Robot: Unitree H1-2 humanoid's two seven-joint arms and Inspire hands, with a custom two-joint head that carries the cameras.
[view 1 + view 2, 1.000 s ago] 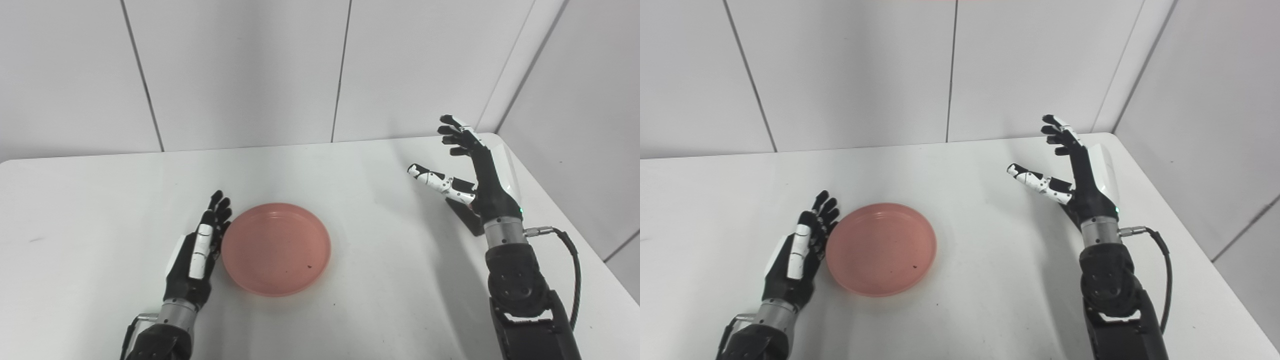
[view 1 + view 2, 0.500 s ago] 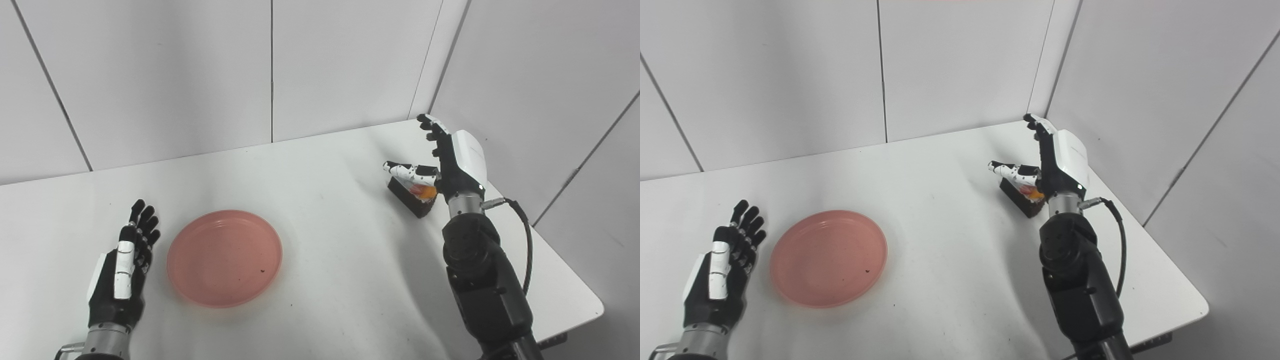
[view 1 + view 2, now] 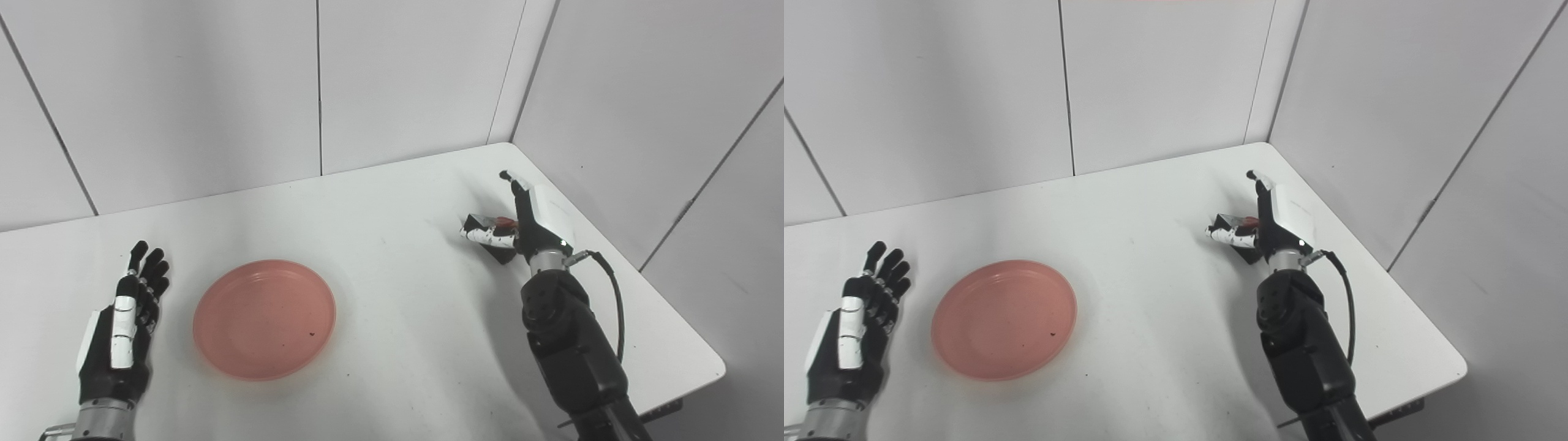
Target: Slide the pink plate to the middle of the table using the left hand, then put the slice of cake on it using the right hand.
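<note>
The pink plate [image 3: 264,318] lies empty on the white table [image 3: 398,202], left of the middle. My left hand [image 3: 122,331] lies flat and open to the left of the plate, a gap apart from it. The slice of cake [image 3: 478,221], dark with a red and orange topping, sits near the table's far right corner. My right hand [image 3: 533,217] stands upright right at the cake, open, with the thumb [image 3: 484,236] across the cake's near side and the fingers straight behind it. The cake also shows in the right eye view [image 3: 1226,222].
The table's right edge [image 3: 643,269] runs close behind my right hand, and its front right corner [image 3: 723,367] is in view. Grey wall panels close off the back and the right side.
The camera has swung right. My left hand has drawn back from the plate's rim, leaving a gap. My right hand has come down onto the cake, and the thumb now lies across it.
</note>
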